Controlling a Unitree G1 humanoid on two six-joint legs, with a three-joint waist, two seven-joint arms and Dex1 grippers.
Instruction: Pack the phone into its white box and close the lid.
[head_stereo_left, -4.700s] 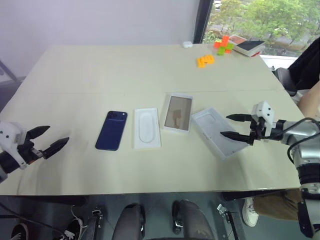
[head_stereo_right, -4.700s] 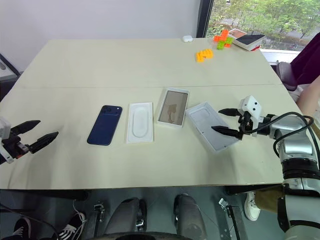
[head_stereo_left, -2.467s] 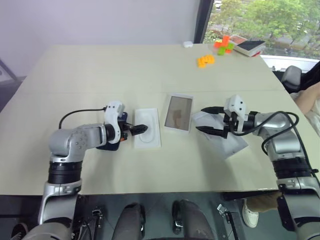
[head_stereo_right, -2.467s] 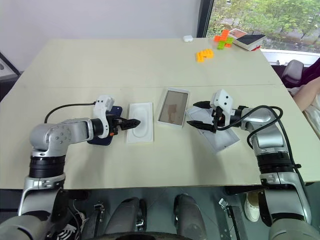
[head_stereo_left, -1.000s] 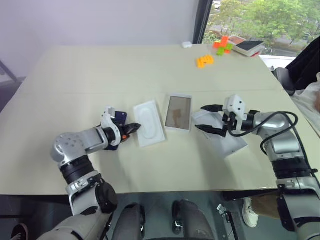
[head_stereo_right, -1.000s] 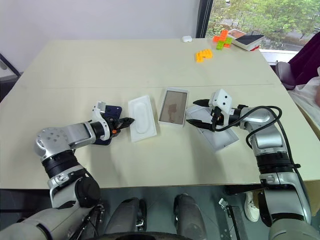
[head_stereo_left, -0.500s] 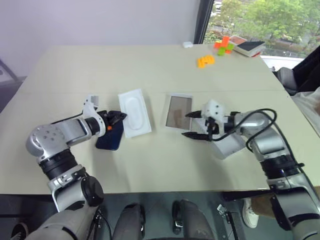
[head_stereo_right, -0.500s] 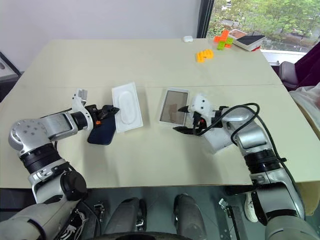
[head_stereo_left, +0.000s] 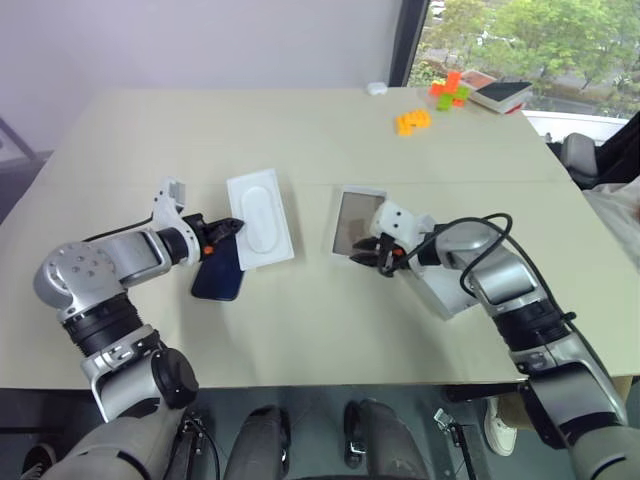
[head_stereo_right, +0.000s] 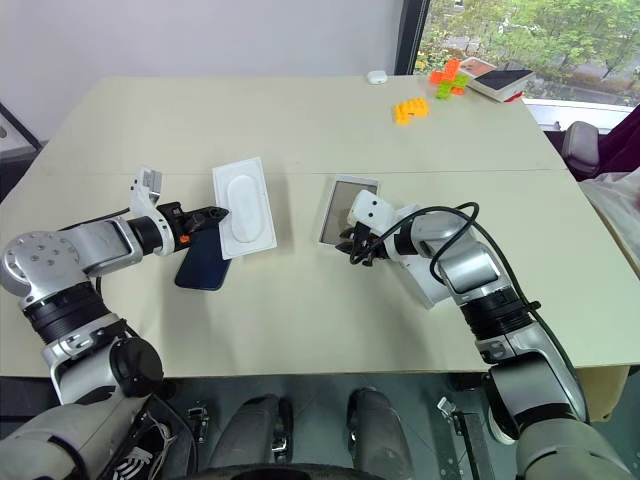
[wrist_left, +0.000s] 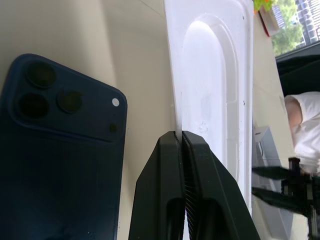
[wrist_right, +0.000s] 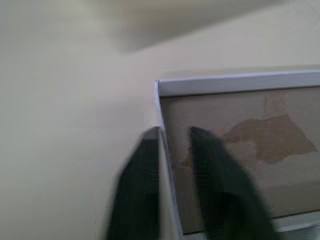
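The phone (head_stereo_left: 221, 270) is lying back-up on the surface (head_stereo_left: 300, 140), its camera cluster toward the far edge, with nothing gripping it. Just at its 1 o'clock, the white insert with an oval recess (head_stereo_left: 260, 231) is being held tilted, overlapping the phone's far corner — the left gripper (wrist_left: 178, 139) is clenched on the insert's thin edge, fingers pressed flat together over it.

The white box (head_stereo_left: 357, 225) is sitting at about 3 o'clock from the phone, open side up, brownish floor showing. The right gripper (head_stereo_left: 374, 250) is closing on the box's near wall by a corner, one finger (wrist_right: 145, 170) outside the wall and the other inside on the brown floor.

The lid (head_stereo_left: 445, 291) is lying at 4 o'clock from the box, plain white inside facing up, partly under the right forearm.

Far off at 1 o'clock from the box — near the window edge of the surface — orange blocks (head_stereo_left: 410, 122), a cluster of orange and green blocks (head_stereo_left: 448, 90) and a flat dark-topped case (head_stereo_left: 499, 94) are resting, with a small white object (head_stereo_left: 375, 89) at 12 o'clock.
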